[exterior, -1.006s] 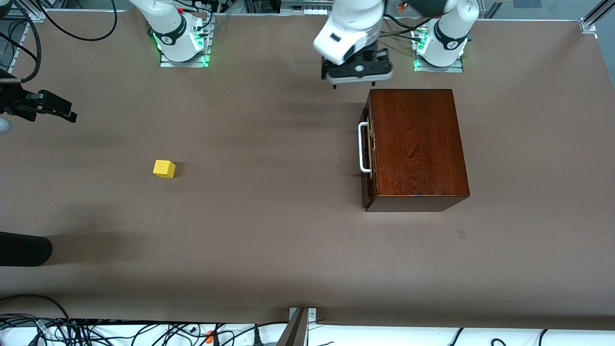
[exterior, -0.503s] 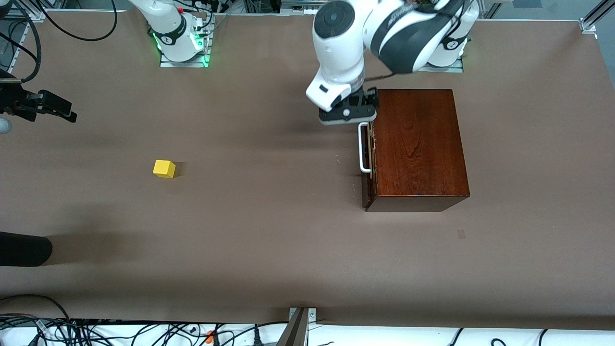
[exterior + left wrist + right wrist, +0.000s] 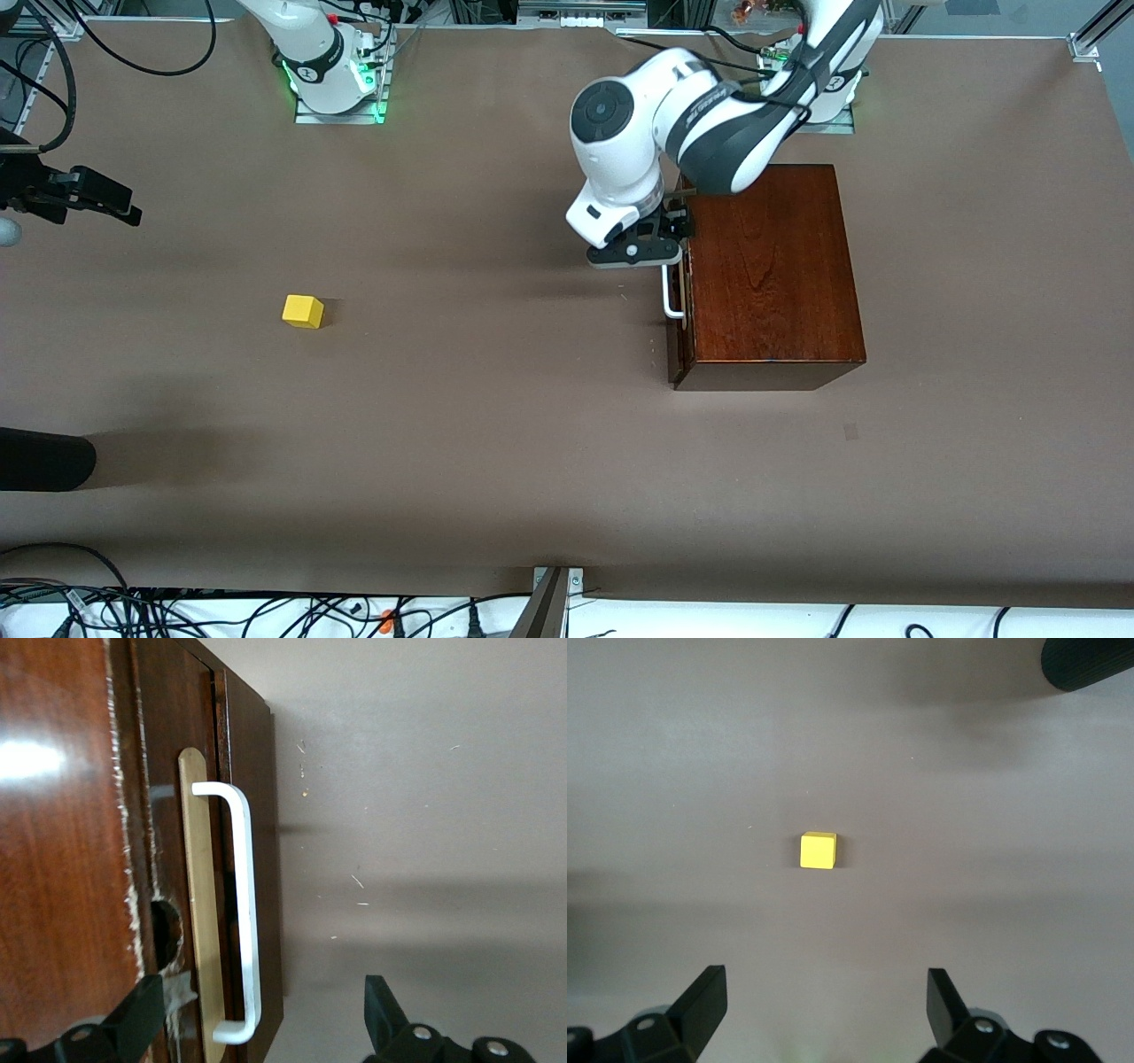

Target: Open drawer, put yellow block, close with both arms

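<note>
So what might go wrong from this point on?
The left end effector is open over the white handle of the shut drawer; one finger sits over the box top, so it might catch there. The bar is thin and may slip. The right end effector is open above the small yellow block and could nudge it.

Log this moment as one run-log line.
left gripper: open, over white bar handle | dark wooden drawer: shut | right gripper: open, above small yellow block
</note>
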